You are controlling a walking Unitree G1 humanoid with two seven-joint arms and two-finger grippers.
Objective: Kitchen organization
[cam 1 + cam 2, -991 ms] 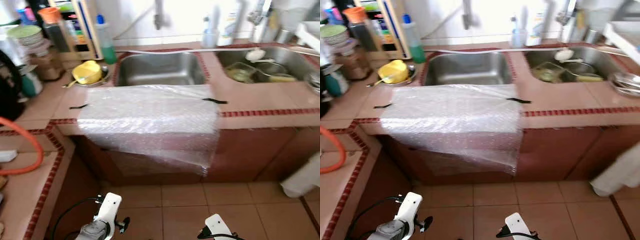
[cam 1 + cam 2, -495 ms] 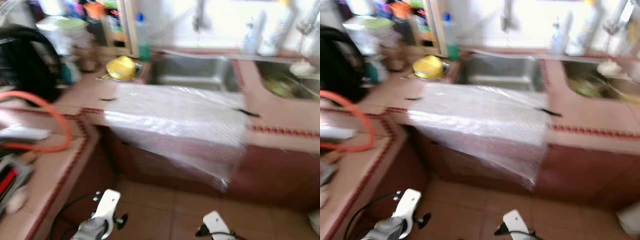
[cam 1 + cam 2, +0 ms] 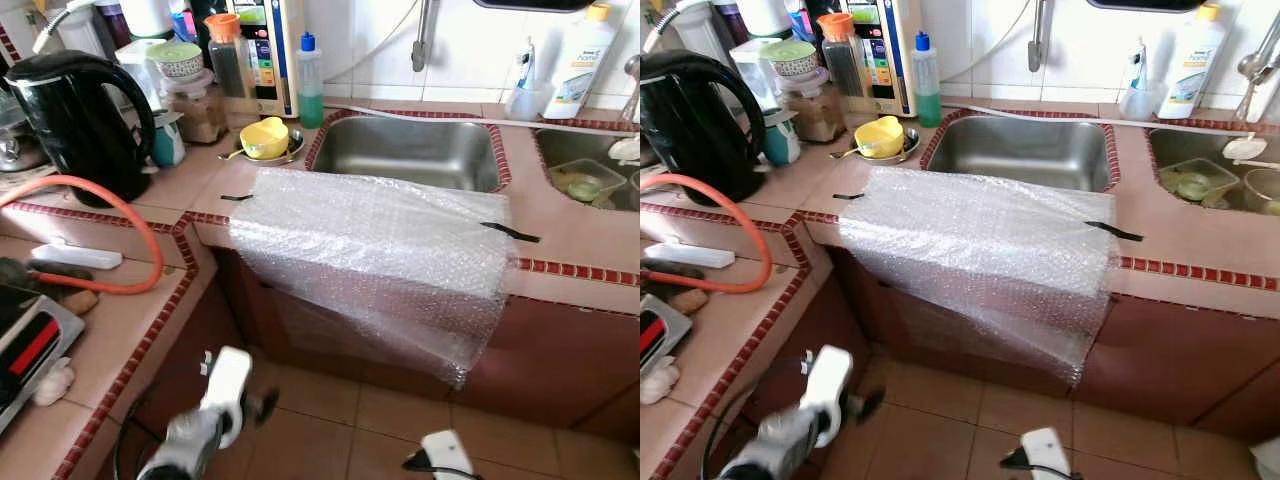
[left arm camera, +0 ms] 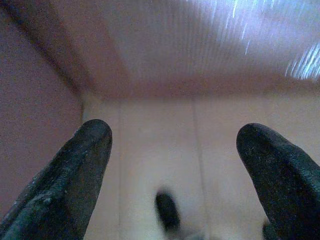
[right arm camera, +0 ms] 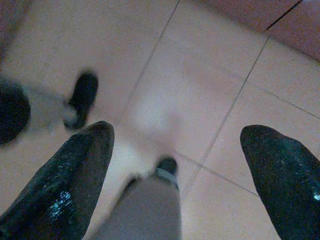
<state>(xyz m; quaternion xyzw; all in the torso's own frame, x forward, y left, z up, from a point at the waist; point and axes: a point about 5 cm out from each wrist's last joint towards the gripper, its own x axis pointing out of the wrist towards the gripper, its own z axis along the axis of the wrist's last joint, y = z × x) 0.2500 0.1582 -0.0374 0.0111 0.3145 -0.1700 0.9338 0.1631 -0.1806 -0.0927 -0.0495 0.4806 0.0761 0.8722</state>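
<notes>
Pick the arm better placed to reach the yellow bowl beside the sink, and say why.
Left, probably. The yellow bowl sits on the counter left of the sink, on the left claw's side. Both claws hang low over the floor, open and empty; the right claw would have to cross over.

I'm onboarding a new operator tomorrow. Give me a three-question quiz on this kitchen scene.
1. True or false: the clear bubble-wrap sheet hangs over the counter edge in front of the empty steel sink.
2. What colour is the small bowl beside that sink: A yellow, B blue, C white?
3. Fill in: the orange hose loops beside the black electric ____.

Key: 1 true. 2 A. 3 kettle.

Both pincers hang open over the floor: left pincer, right pincer.
</notes>
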